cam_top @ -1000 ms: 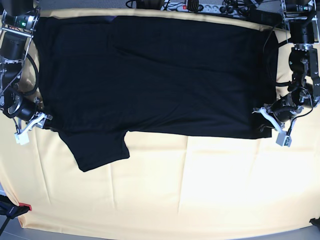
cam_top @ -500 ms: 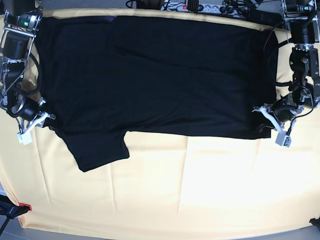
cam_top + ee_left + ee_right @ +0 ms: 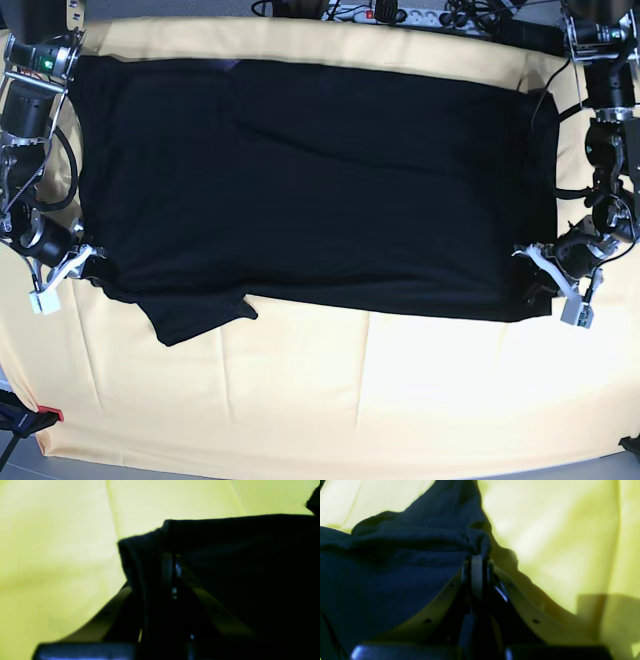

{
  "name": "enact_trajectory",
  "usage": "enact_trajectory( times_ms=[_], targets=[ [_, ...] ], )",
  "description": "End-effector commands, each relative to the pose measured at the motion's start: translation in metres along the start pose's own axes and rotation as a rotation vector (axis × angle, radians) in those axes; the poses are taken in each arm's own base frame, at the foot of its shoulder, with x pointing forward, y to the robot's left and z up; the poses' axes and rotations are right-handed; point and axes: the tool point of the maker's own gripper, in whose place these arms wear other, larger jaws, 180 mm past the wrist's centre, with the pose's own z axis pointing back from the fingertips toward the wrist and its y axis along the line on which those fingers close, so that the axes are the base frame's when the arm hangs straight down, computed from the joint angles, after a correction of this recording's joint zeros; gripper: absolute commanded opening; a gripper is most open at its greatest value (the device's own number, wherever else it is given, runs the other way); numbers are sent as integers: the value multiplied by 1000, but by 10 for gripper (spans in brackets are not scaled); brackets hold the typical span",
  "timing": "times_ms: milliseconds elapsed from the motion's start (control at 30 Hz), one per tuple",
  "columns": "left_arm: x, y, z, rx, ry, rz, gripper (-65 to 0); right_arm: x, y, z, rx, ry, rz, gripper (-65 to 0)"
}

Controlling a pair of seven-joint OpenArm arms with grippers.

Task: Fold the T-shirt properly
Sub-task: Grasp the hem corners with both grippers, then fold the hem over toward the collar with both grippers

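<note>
The black T-shirt (image 3: 310,180) lies spread plain side up over the back half of the pale yellow tablecloth (image 3: 330,400). One sleeve (image 3: 195,310) sticks out at the front left. My right gripper (image 3: 82,262) is shut on the shirt's front left edge; its wrist view shows the cloth (image 3: 395,562) bunched between the closed fingers (image 3: 477,575). My left gripper (image 3: 540,280) is shut on the shirt's front right corner; its wrist view shows the black cloth (image 3: 237,562) pinched between the fingers (image 3: 167,573). The print is hidden.
Cables and a power strip (image 3: 400,14) lie along the back edge. A red-tipped black object (image 3: 30,420) sits at the front left corner. Bare yellow cloth covers the front half of the table.
Both grippers have moved toward the front, dragging the shirt's near edge with them. The sleeve at the front left now looks shorter and flatter.
</note>
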Motion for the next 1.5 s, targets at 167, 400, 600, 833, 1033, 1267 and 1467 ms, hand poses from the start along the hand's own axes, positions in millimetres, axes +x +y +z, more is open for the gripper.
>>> enact_trajectory(
  times_ms=[167,400,600,833,1033,1267,1467],
  targets=[
    [18,-15,7,-110,-33,-47,-650,25,1,9,15,-41,20,-650],
    [7,-37,28,-292,-7,-57,-650,6,20,32,41,3,110,-650],
    [6,-40,39,-343,14,-11,-650,-6,39,53,38,39,243,-650],
    [4,-35,57,-383,91,8,-650,-22,21,72,-20,123,290,-650],
    [6,-26,69,-376,133,-10,-650,-19,15,77,-38,133,308,-650],
    [-14,-45,84,-497,268,30,-650,-25,11,78,-55,172,315,-650],
    [-25,-33,97,-468,372,-14,-650,-31,9,80,-62,210,315,-650]
  ],
)
